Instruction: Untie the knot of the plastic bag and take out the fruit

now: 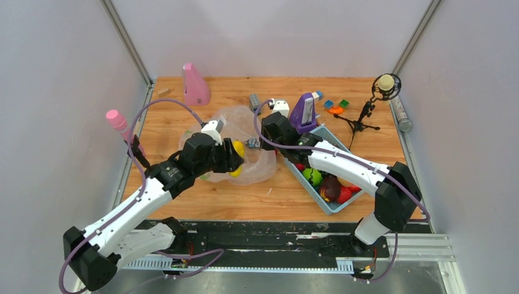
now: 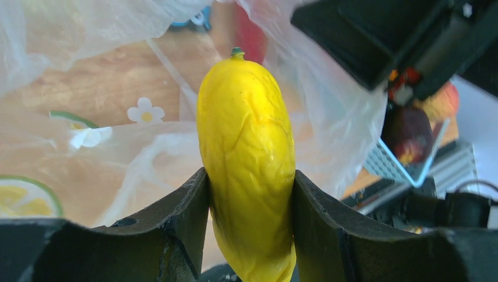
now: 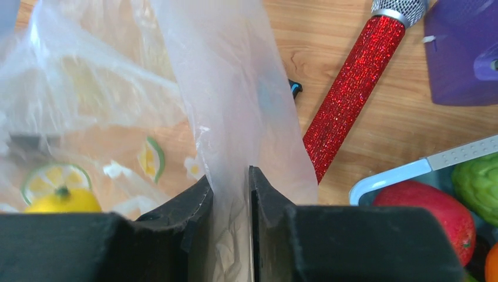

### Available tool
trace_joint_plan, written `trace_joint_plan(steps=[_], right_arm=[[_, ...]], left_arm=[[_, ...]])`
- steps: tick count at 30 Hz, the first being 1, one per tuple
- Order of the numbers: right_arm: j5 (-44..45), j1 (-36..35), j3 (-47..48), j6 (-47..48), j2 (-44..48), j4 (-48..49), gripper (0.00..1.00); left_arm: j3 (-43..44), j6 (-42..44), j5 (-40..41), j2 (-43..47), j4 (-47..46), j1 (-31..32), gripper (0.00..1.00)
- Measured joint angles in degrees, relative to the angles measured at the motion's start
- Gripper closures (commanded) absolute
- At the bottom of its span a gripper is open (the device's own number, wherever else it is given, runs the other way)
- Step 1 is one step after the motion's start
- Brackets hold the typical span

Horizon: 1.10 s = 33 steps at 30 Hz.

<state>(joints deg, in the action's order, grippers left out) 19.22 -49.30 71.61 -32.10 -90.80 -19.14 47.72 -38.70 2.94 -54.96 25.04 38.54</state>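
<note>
Fruit [image 2: 246, 170], yellow, sits clamped in the left claw [image 2: 249, 179], jaws half spread around it, with the bag [image 2: 329, 117] draped close behind. Our right claw [image 3: 232, 185] is nearly closed, pinching a fold of that film. We judge two risks: the film may cling and drag along with the fruit, or the thin fold may slip or tear under a hard pull. The left wrist and top views show the grip on the fruit; only the right wrist shows the pinch. From above we see both claws over the bag on the tabletop [image 1: 269, 205], tray [image 3: 390, 175] beside the right claw.
</note>
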Motion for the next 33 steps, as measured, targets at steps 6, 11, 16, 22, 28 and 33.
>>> trace_joint_plan(steps=[6, 11, 16, 22, 28, 33], right_arm=[[0.7, 0.7, 1.1, 2.6, 0.2, 0.0, 0.49], [-1.1, 0.7, 1.4, 5.6, 3.5, -0.4, 0.25], [-5.4, 0.7, 2.6, 6.4, 12.2, -0.5, 0.17], [-17.7, 0.7, 3.7, 1.9, 22.0, 1.0, 0.13], [-28.3, -2.4, 2.5, -5.7, 23.2, 6.6, 0.08], [-28.7, -5.9, 2.1, -9.4, 20.4, 6.8, 0.07]], left_arm=[[-2.4, 2.9, -8.1, 7.5, 3.6, 0.0, 0.51], [-3.6, 5.5, -10.3, 17.4, 3.9, 0.0, 0.51], [-4.2, 7.9, -10.8, 23.6, 1.3, 0.0, 0.47], [-5.8, 10.2, -12.2, 26.2, -3.6, 0.0, 0.46], [-5.8, 11.6, -14.7, 25.4, -9.8, 0.0, 0.46], [-5.8, 11.8, -17.3, 23.3, -13.2, 0.0, 0.46]])
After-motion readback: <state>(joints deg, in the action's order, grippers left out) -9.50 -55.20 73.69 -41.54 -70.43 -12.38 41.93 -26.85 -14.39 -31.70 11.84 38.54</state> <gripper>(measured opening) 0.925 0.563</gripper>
